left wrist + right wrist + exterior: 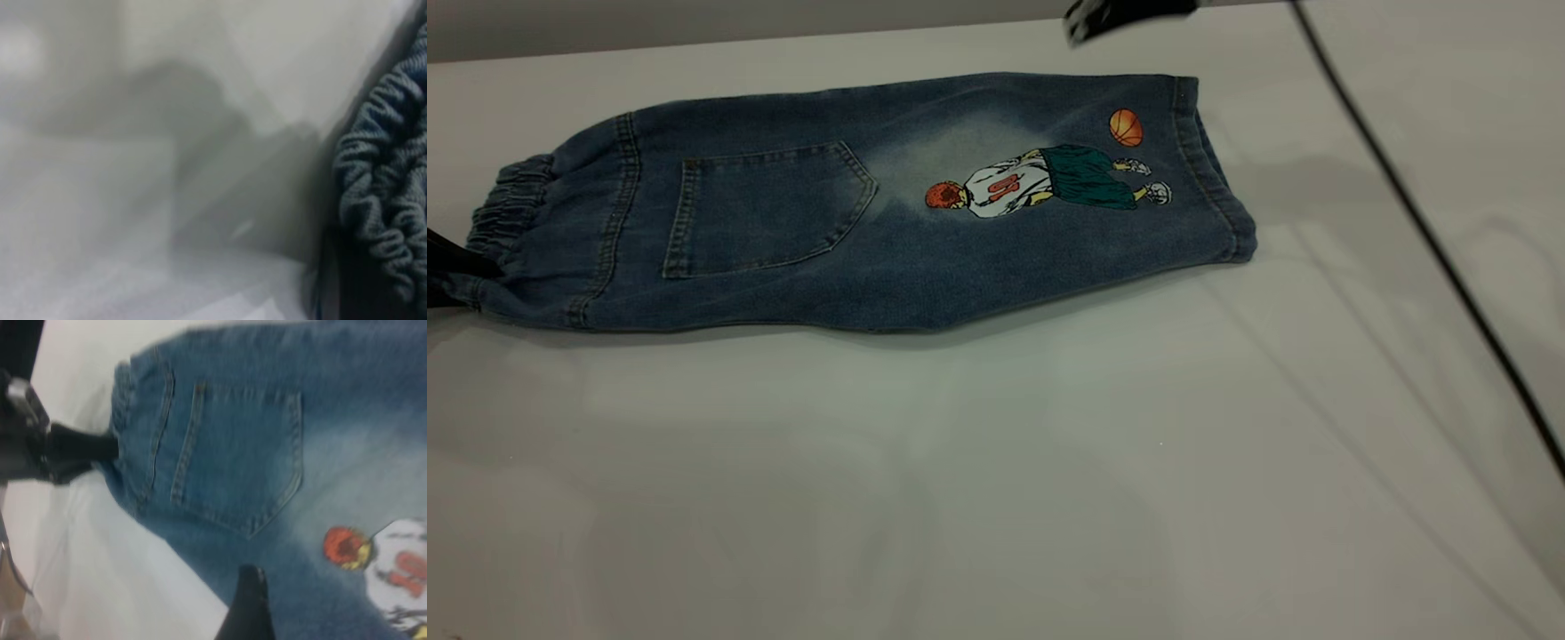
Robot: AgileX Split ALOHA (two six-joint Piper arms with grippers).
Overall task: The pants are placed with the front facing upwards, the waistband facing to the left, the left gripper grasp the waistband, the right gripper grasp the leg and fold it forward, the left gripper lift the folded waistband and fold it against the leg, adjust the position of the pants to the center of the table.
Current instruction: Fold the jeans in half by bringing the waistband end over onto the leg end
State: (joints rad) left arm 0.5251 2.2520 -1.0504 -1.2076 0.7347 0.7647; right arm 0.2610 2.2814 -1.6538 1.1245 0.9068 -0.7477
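One fold looks already made: the pants (854, 204) lie doubled lengthwise on the white counter (996, 480), back side up, with the patch pocket (769, 209) and the basketball-player print (1040, 182) showing. They sit toward twelve o'clock in the exterior view, well off the counter's middle, with the waistband (511, 200) at nine o'clock and the leg (1138, 178) hem at three o'clock.

The left gripper (449, 267) sits at the nine o'clock edge, touching the near corner of the waistband. The right wrist view shows its black fingers (80, 447) closed on that corner of the band, so it appears to be pinching the cloth. The left wrist view shows the ruffled elastic (387, 193) close beside the camera. The right gripper (1125, 13) hangs above the counter's far edge near one o'clock, clear of the cloth; whether its fingers are apart or together cannot be told. A thin black cable (1423, 222) runs down the right side, apart from the pants.

The denim is soft and limp, light enough for one gripper yet prone to sag and drag. The gathered band is thick and springy, likely the surest place to hold; both layers should be caught together so that the fold stays. Lifting from one corner may let the far corner trail and skew the next fold toward the leg.
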